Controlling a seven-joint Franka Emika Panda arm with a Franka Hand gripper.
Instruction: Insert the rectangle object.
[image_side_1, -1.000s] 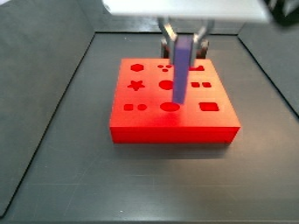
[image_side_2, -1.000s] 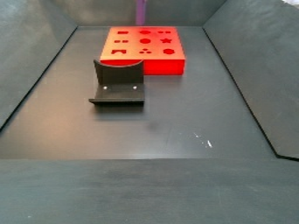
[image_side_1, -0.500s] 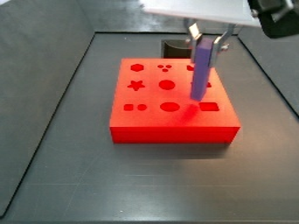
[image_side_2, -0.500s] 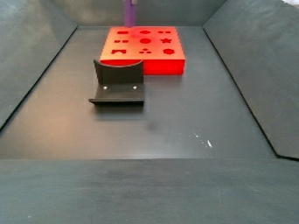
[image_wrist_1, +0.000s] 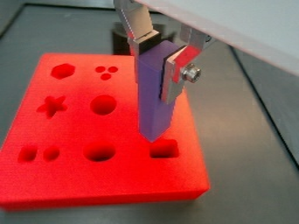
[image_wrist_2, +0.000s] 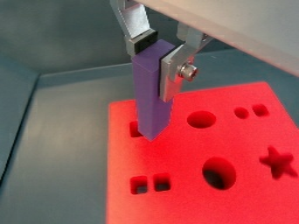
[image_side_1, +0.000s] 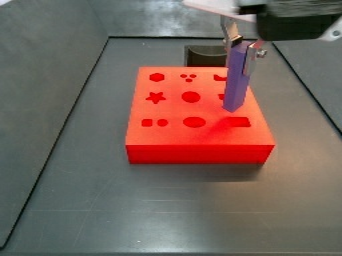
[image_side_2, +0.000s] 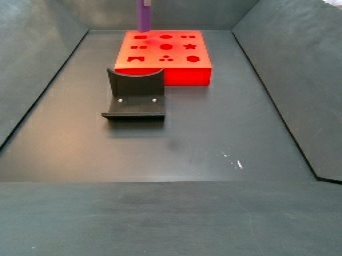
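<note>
In a side view, the pincer (image_side_1: 241, 45), gripping the rectangle object (image_side_1: 237, 78), has moved right.

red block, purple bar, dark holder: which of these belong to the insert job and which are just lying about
In the job:
- purple-blue rectangular bar, held upright by the end effector above the block
- red block, with its rectangular hole

Lying about:
- dark fixture, on the floor beside the block
</note>
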